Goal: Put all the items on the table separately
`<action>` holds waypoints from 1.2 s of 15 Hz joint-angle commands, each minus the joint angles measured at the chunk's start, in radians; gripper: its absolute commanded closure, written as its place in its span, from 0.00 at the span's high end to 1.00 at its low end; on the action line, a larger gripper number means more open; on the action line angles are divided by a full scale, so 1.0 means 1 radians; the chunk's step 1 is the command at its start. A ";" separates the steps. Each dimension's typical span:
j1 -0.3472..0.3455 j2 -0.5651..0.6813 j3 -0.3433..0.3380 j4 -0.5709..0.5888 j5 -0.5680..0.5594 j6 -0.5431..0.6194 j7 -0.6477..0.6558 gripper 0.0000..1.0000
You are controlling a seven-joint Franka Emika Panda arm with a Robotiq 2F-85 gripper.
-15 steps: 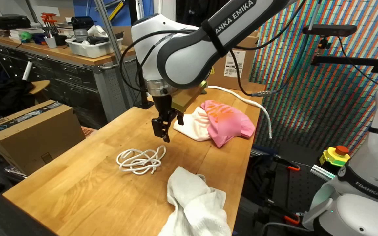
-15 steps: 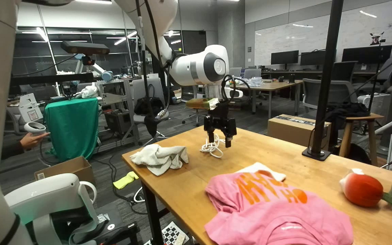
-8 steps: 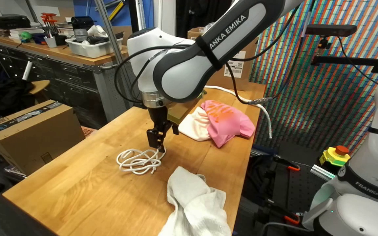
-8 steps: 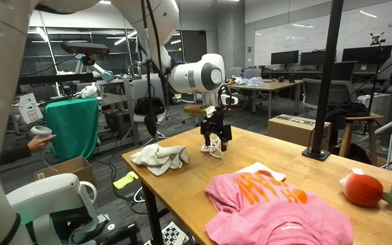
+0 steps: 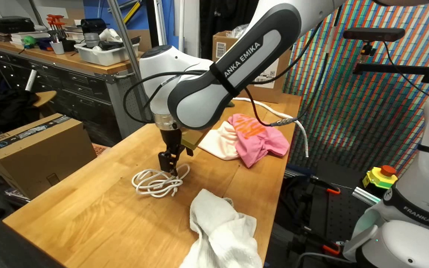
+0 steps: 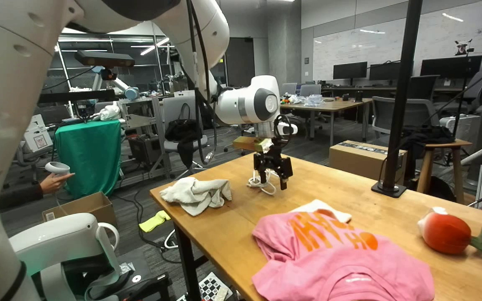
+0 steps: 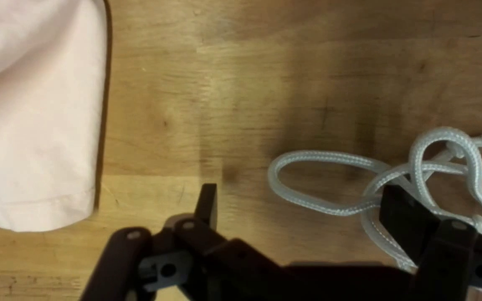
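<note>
Centrally, a white robot arm (image 5: 214,85) arches over the wooden counter (image 5: 99,212), wrist pointing down, its black fingers (image 7: 207,205) spread wide, one over the coiled white cord (image 7: 417,169) lying there. That finger hides part of the coil; whether they touch is unclear. The rumpled white cloth (image 5: 223,227) and pink cloth (image 6: 333,258) each run off the bottom of an exterior view.

“FRANKA EMIKA” is printed on a dark band (image 5: 421,216), and “ANKA EMIKA” (cut short by a black strap (image 5: 223,80)) on the arm (image 5: 251,61). On the pink cloth (image 6: 341,261), an orange “H” can be read.
</note>
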 commanded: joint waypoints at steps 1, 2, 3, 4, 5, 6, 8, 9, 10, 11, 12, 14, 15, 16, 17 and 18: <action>0.028 0.056 -0.030 0.060 -0.017 0.023 0.019 1.00; 0.030 0.064 -0.031 0.067 -0.010 0.022 0.017 1.00; 0.031 0.067 -0.029 0.071 -0.003 0.019 0.016 1.00; 0.033 0.072 -0.027 0.076 0.002 0.018 0.016 1.00; 0.036 0.073 -0.024 0.079 0.005 0.017 0.016 1.00; 0.041 0.071 -0.019 0.078 0.010 0.016 0.016 1.00; 0.052 0.071 -0.010 0.080 0.021 0.015 0.019 1.00; 0.059 0.071 -0.005 0.080 0.026 0.014 0.021 1.00; 0.067 0.071 -0.001 0.080 0.028 0.013 0.024 1.00; 0.076 0.074 0.003 0.081 0.029 0.015 0.028 1.00; 0.084 0.073 0.007 0.079 0.032 0.013 0.030 1.00; 0.100 0.077 0.016 0.083 0.042 0.009 0.033 1.00; 0.109 0.080 0.021 0.085 0.048 0.006 0.036 1.00; 0.117 0.081 0.026 0.086 0.053 0.007 0.039 1.00; 0.125 0.082 0.030 0.086 0.058 0.008 0.041 1.00; 0.135 0.085 0.033 0.089 0.059 0.009 0.047 1.00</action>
